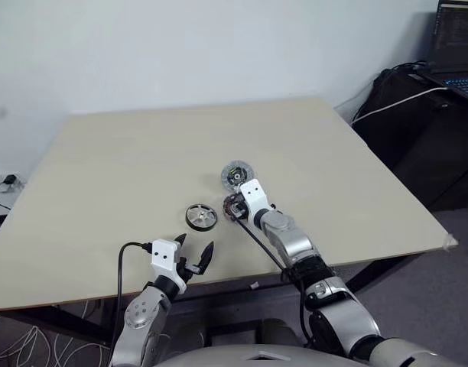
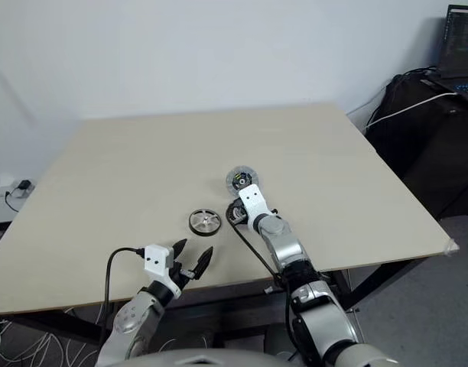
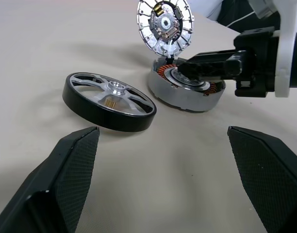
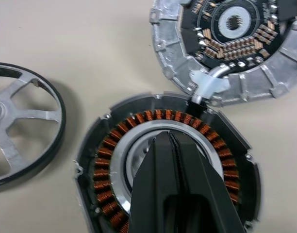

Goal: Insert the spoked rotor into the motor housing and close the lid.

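The spoked rotor (image 1: 201,216), a black ring with silver spokes, lies flat on the table. Just to its right sits the round motor housing (image 4: 114,145) with a ring of copper windings. Its hinged lid (image 1: 236,175) stands open behind it, showing a circuit board inside. My right gripper (image 4: 169,137) is shut, empty, with its tips over the housing's central bore; whether they touch it I cannot tell. My left gripper (image 1: 194,245) is open near the table's front edge, short of the rotor, with nothing between its fingers (image 3: 71,170).
The beige table (image 1: 142,153) is bare around the parts. Its front edge runs just under my left gripper. Off its right side stand a dark cabinet (image 1: 425,145) with cables and a laptop (image 1: 456,46).
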Robot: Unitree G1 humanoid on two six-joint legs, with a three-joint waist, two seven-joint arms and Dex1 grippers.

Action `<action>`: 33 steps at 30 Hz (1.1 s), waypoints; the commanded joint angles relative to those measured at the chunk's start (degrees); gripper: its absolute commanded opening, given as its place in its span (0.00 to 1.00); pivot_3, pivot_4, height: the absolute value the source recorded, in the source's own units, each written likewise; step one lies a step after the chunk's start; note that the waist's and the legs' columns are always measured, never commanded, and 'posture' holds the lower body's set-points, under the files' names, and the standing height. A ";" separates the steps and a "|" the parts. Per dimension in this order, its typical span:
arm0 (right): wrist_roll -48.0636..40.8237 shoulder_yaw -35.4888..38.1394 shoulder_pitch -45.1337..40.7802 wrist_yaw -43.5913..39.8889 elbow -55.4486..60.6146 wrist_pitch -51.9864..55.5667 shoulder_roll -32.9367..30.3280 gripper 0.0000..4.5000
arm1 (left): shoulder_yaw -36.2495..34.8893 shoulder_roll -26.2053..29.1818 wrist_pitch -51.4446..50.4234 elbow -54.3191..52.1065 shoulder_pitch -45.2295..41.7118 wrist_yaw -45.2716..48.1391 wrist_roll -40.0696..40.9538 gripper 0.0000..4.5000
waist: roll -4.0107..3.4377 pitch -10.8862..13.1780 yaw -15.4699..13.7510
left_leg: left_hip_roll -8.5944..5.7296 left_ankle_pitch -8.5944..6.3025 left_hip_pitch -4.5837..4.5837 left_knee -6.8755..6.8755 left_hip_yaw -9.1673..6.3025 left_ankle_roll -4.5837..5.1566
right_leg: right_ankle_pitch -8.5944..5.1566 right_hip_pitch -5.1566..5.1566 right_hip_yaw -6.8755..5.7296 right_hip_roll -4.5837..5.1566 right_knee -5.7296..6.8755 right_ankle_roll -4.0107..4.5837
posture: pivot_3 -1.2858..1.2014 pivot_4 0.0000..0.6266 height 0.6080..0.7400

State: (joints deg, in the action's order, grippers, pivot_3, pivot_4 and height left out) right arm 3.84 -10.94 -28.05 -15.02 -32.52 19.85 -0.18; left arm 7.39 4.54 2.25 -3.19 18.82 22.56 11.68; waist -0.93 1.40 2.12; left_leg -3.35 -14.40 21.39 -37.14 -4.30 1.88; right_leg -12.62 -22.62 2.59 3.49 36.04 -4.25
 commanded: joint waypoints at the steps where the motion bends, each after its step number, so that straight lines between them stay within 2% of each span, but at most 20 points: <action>1: 0.31 -0.94 -1.52 -0.65 -0.19 -0.80 1.04 0.00 | -0.05 -0.39 1.55 -1.29 -0.48 -0.07 0.25 1.00 | 0.00 0.00 -0.01 | 0.00 0.00 0.00 0.00 0.00 0.00 | 0.00 0.00 0.00 0.00 0.00 0.00 | 0.52 0.00 1.00; 9: 0.73 -1.94 -0.51 -1.29 -0.21 -0.71 1.70 0.00 | -0.32 -0.51 1.92 -0.95 -0.39 -0.12 0.38 1.00 | 0.00 0.00 -0.02 | 0.00 0.00 0.00 0.00 0.00 0.00 | 0.00 0.00 0.00 0.01 0.00 0.01 | 0.52 0.00 1.00; 19: -2.75 2.56 1.86 -0.76 8.75 -1.16 0.13 0.00 | -0.17 -0.23 1.74 -0.84 -0.31 0.35 0.52 1.00 | -0.02 0.02 -0.04 | 0.00 -0.01 0.04 0.00 -0.01 -0.01 | -0.05 -0.03 0.00 0.01 0.00 -0.09 | 0.52 0.00 1.00; 33: -1.13 2.15 0.39 0.71 1.33 -1.26 -0.33 0.00 | -0.26 -0.20 1.73 -0.88 -0.20 0.13 0.56 1.00 | -0.02 0.01 -0.02 | 0.00 0.00 0.03 0.00 -0.01 0.00 | -0.04 -0.02 0.00 0.01 -0.01 -0.05 | 0.52 0.00 1.00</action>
State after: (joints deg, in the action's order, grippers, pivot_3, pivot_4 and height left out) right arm 2.51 -8.65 -26.14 -14.58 -31.26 19.24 -0.75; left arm 7.30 4.52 3.03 -3.15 19.04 22.61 11.89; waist -0.95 1.42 2.10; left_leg -3.35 -14.40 21.41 -37.14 -4.31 1.87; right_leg -12.66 -22.63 2.59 3.50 36.04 -4.31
